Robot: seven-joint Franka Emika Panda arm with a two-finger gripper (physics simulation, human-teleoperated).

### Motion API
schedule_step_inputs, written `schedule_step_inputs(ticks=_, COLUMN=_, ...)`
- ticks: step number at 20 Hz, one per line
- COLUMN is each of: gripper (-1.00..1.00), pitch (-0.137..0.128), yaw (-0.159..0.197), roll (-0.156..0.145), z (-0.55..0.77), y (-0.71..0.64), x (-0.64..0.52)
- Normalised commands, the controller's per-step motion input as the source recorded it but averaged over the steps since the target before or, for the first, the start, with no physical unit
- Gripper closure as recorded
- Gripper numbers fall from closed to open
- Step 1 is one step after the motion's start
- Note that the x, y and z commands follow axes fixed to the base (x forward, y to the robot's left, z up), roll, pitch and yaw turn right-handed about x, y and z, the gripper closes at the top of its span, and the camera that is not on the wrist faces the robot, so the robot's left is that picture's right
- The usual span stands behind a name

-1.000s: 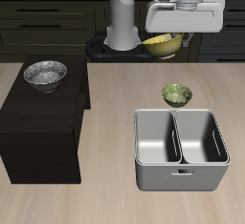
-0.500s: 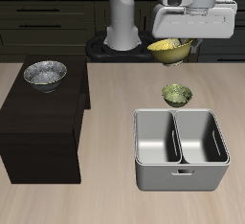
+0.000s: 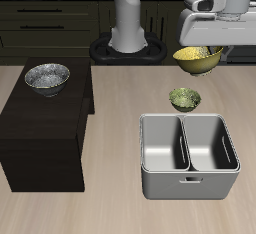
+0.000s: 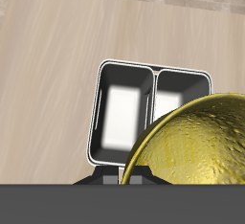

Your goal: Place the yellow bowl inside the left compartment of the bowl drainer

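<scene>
The yellow bowl (image 3: 196, 59) hangs high in the air, tilted, behind the bowl drainer (image 3: 190, 182). My gripper (image 3: 205, 47) is shut on the bowl's rim from above. The drainer is a grey metal tub with two empty wells; its left compartment (image 3: 163, 144) lies well below the bowl and nearer the table's front edge. In the wrist view, the bowl's mottled gold interior (image 4: 199, 149) fills much of the picture, with the drainer (image 4: 100, 113) far below it. My fingertips show at the bottom of that view.
An olive-green bowl (image 3: 184, 99) sits on the table just behind the drainer, almost under the held bowl. A silver metal bowl (image 3: 47, 77) rests on a dark low cabinet (image 3: 40, 128). The robot's base (image 3: 127, 38) stands at the back.
The gripper has carried the yellow bowl sideways, away from the robot's base and towards the table's side edge, and a little lower. Nothing else has moved.
</scene>
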Motion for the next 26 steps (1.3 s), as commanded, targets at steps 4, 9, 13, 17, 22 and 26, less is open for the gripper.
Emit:
schedule_step_inputs(ticks=4, gripper=1.0, pitch=0.013, yaw=0.002, roll=0.019, z=-0.12, y=0.3, x=0.15)
schedule_step_inputs(ticks=9, gripper=1.0, pitch=0.026, yaw=-0.018, roll=0.031, z=-0.23, y=0.39, x=0.19)
schedule_step_inputs(ticks=13, gripper=1.0, pitch=-0.023, yaw=0.016, roll=0.031, z=-0.26, y=0.25, x=0.05)
schedule_step_inputs(ticks=17, gripper=1.0, pitch=-0.002, yaw=-0.012, roll=0.018, z=-0.37, y=0.08, x=0.07)
schedule_step_inputs(ticks=22, gripper=1.0, pitch=0.022, yaw=-0.04, roll=0.024, z=-0.36, y=0.05, x=0.06)
schedule_step_inputs(ticks=26, gripper=1.0, pitch=0.043, yaw=-0.023, roll=0.002, z=-0.42, y=-0.05, x=0.09)
